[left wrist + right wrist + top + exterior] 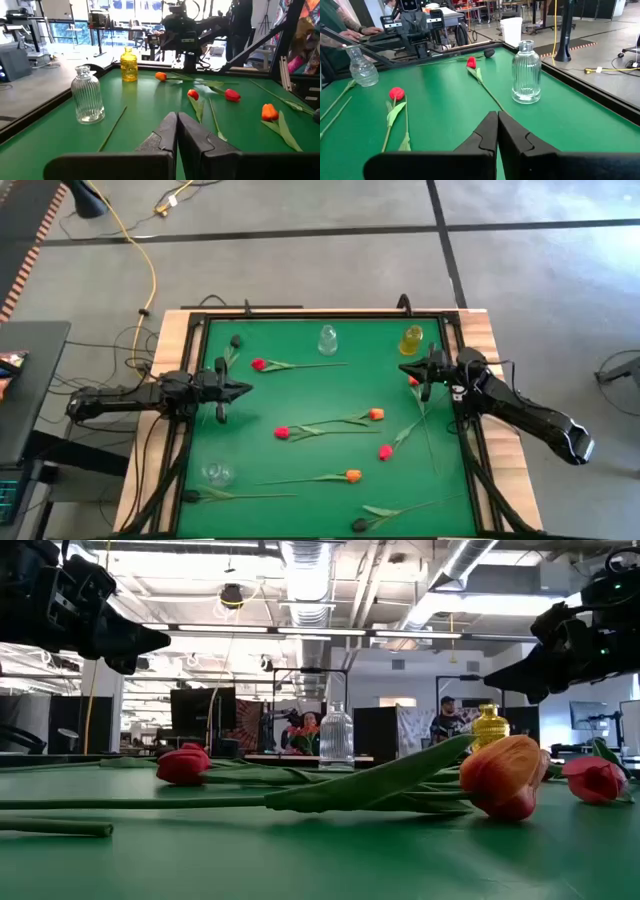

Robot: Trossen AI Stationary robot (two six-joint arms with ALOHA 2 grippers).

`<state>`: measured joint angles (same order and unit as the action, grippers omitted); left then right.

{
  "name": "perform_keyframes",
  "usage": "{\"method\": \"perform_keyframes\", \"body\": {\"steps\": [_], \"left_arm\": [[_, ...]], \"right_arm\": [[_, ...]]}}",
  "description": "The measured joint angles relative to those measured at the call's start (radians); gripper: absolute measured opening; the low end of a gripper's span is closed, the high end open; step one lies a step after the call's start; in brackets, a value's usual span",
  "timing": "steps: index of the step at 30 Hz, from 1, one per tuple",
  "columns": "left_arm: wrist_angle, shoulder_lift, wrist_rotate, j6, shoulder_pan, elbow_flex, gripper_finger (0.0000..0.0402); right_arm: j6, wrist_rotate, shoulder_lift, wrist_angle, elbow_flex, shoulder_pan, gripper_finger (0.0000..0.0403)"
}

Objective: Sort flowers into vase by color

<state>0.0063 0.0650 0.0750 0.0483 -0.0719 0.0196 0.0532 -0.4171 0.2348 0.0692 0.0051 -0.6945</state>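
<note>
From above I see the green tabletop (300, 480) with the flowers scattered flat across it — none stands in a vase. A red tulip (259, 364) lies near the far side, its stem running toward the clear ribbed vase (327, 338) at the far edge. The yellow vase (411, 339) stands further right along that same edge. In the middle lie another red tulip (282, 432) and an orange tulip (376, 414), their stems crossing one another. A third red one (385, 451) lies right of centre, and a second orange one (353, 475) nearer the front. Dark-headed tulips sit at the far left (235, 340), the front left (190, 496) and the front edge (359, 524). A second clear vase (218, 473) stands at the front left.

My left gripper (243, 390) hangs over the left side of the tabletop, pointing inward; in its wrist view the fingers (165, 131) are pressed together with nothing between them. My right gripper (405, 369) hangs over the far right area, just in front of the yellow vase — its fingers (487, 129) are likewise clenched and carry nothing. A small red-orange head (413, 381) shows just beside the right gripper; I cannot tell whether it touches it.

In the right wrist view a person's forearm (340, 31) rests at the far side of the table.
</note>
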Motion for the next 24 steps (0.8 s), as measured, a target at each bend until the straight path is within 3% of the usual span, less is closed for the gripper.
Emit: {"method": "perform_keyframes", "body": {"steps": [24], "left_arm": [[0.000, 0.000, 0.000, 0.000, 0.000, 0.000, 0.0000]], "right_arm": [[0.000, 0.000, 0.000, 0.000, 0.000, 0.000, 0.0038]]}}
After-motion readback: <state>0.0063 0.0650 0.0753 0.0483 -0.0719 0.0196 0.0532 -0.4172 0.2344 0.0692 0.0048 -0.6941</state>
